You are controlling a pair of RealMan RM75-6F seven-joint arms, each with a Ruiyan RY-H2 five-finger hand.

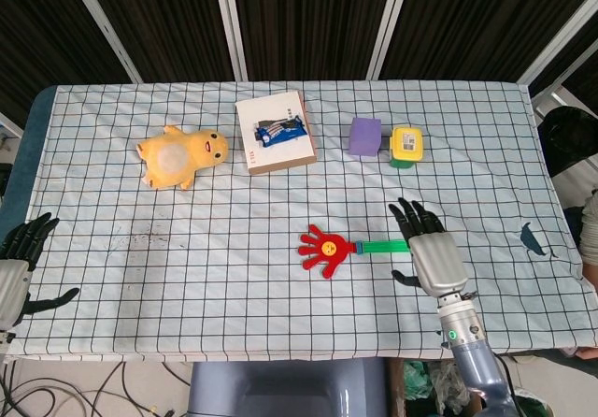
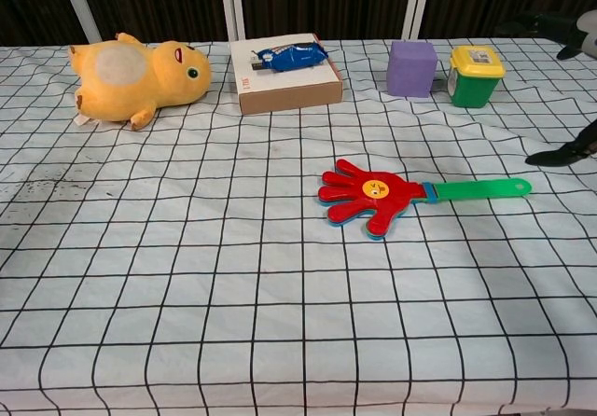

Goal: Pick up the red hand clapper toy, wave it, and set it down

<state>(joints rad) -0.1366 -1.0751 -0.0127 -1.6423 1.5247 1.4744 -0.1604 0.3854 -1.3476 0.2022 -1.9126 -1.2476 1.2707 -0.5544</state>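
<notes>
The red hand clapper toy (image 1: pixel 326 249) lies flat on the checked cloth, its green handle (image 1: pixel 385 246) pointing right; the chest view shows the toy (image 2: pixel 371 195) and handle (image 2: pixel 480 189) too. My right hand (image 1: pixel 430 253) hovers with fingers spread over the handle's right end, holding nothing. In the chest view only dark fingertips (image 2: pixel 560 155) show at the right edge, just beyond the handle tip. My left hand (image 1: pixel 19 267) hangs open off the table's left edge, far from the toy.
A yellow plush (image 1: pixel 180 154), a white box (image 1: pixel 274 131) with a blue packet on it, a purple cube (image 1: pixel 365 136) and a green-and-yellow tub (image 1: pixel 406 146) stand along the far half of the table.
</notes>
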